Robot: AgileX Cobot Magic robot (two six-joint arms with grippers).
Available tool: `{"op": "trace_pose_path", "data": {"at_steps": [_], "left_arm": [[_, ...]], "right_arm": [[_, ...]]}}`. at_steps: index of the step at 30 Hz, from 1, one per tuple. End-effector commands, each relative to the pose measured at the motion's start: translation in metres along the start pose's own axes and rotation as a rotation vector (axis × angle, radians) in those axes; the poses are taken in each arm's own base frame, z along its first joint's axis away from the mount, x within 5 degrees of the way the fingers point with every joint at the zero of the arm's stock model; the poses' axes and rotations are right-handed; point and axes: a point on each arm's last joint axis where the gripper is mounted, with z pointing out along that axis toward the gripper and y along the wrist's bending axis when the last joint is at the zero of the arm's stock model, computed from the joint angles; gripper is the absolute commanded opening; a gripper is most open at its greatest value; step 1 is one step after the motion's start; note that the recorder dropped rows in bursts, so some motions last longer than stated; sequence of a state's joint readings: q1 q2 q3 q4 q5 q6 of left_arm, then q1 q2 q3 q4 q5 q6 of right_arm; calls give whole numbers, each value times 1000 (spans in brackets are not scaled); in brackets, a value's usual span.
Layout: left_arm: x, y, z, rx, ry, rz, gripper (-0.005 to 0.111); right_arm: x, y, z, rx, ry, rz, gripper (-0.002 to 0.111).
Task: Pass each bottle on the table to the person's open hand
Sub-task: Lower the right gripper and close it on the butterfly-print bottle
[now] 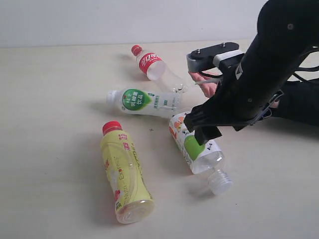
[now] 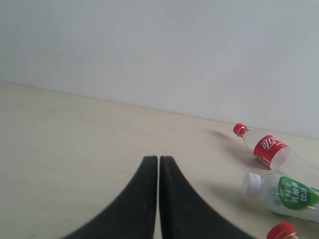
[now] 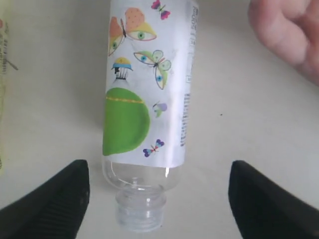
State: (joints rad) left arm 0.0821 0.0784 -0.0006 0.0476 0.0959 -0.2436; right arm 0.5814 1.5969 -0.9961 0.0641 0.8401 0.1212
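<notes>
The pale counter (image 1: 60,99) carries all four bottles, each lying on its side. Taking the picture-label bottle (image 1: 192,149) as the landmark, the yellow bottle (image 1: 124,172) lies well apart on the side away from the person. The green-white bottle (image 1: 144,102) lies close by the landmark's base end, and whether the two touch I cannot tell. The red-label bottle (image 1: 152,63) lies beyond that.

The person's open hand (image 3: 291,37) waits near the landmark's base end, partly hidden by the arm in the exterior view. The right claw (image 3: 159,169) hangs over the landmark with its fingers spread wide. One is on each side of the shoulder and uncapped neck (image 3: 139,214), and neither touches the plastic. The left claw (image 2: 158,162) is pressed together, holds nothing, and sits well away from the landmark.

The step in hand appears to be picking up this bottle. The claw would likely do best to shift onto the straight labelled body, since the tapered shoulder could let the bottle slide out. It should close gently, as thin empty plastic may buckle. Lifting straight up before travelling would keep it from nudging the green-white bottle. It should let go only once the bottle rests in the palm.
</notes>
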Motion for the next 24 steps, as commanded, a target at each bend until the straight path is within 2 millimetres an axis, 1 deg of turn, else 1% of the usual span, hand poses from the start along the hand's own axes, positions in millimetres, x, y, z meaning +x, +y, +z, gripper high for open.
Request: {"op": "trace_pose_path", "data": {"at_steps": [1,4,5,9,11,14,18,21,24], "left_arm": [[0,0,0,0,-4,-6,4],[0,0,0,0,-4,-6,4],[0,0,0,0,-4,-6,4],[0,0,0,0,-4,-6,4],[0,0,0,0,-4,-6,4],[0,0,0,0,-4,-6,4],[0,0,0,0,-4,-6,4],[0,0,0,0,-4,-6,4],[0,0,0,0,-4,-6,4]], "right_arm": [[-9,1,16,-3,-22,-40,78],[-13,1,27,-1,-27,-93,89],[-13,1,30,0,-21,-115,90],[-18,0,45,3,-29,-131,91],[-19,0,57,4,-15,-128,91],[-18,-1,71,8,15,-126,90],[-18,-1,80,10,32,-123,84],[-17,-2,83,11,42,-122,75],[-16,-2,83,12,59,-122,61]]}}
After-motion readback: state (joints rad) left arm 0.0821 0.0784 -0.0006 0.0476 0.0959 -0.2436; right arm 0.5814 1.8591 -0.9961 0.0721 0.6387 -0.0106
